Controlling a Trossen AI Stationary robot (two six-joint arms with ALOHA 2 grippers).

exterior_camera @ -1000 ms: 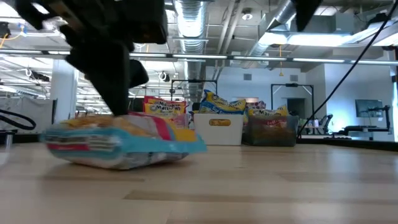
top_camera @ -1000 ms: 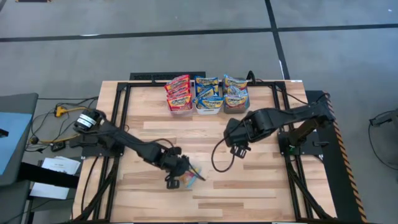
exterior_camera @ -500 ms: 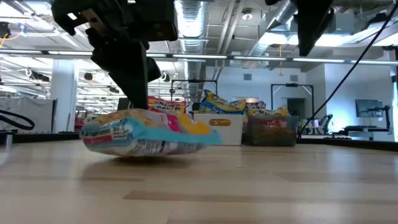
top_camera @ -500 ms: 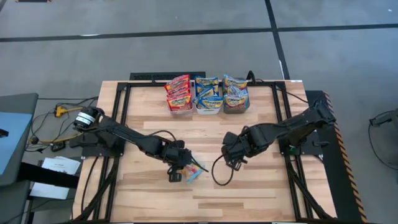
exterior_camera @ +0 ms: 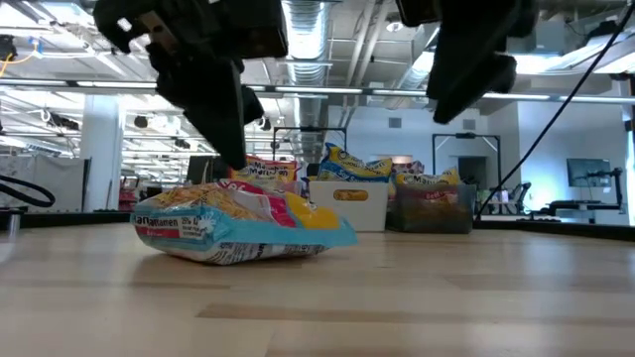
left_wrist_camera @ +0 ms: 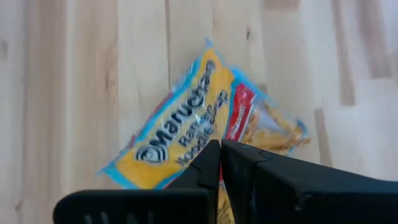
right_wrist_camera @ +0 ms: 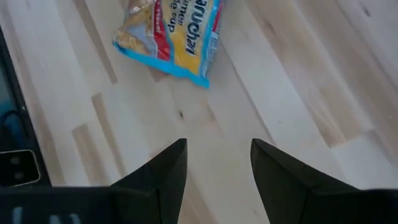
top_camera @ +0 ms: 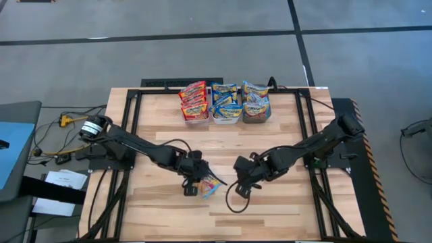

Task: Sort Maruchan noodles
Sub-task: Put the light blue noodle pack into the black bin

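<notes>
One blue-edged Maruchan noodle packet [top_camera: 212, 187] [exterior_camera: 243, 223] lies on the wooden table near its middle front, underside on the boards. My left gripper [top_camera: 197, 181] [left_wrist_camera: 219, 146] is shut over its upper face. My right gripper [top_camera: 240, 186] [right_wrist_camera: 217, 146] hangs open just right of the packet, above the table, with nothing between its fingers; its wrist view shows the packet [right_wrist_camera: 174, 40] ahead. More noodle packets stand in three bins [top_camera: 226, 102] at the far edge. My left gripper has its shut fingertips on the wrapper of the packet's upper face [left_wrist_camera: 202, 134], about mid-length. The fingers [exterior_camera: 233, 149] slant down onto it from the table's left. The packet rests on the table, its right end slightly raised. How much wrapper is pinched is hidden by the fingers.
At the far edge, the three bins hold red packets [top_camera: 194, 101], blue packets [top_camera: 226, 101] and mixed packets [top_camera: 256, 101]. A black cable loop [top_camera: 233, 202] hangs below my right arm near the packet. Bare wood lies along the near edge and between the packet and the bins.
My right gripper has come down and toward the table's left and near edge, tipping more steeply downward, and now hangs beside the packet, still open. My left gripper, still shut, has drawn the packet a little toward the right and far edge, turning it slightly.
</notes>
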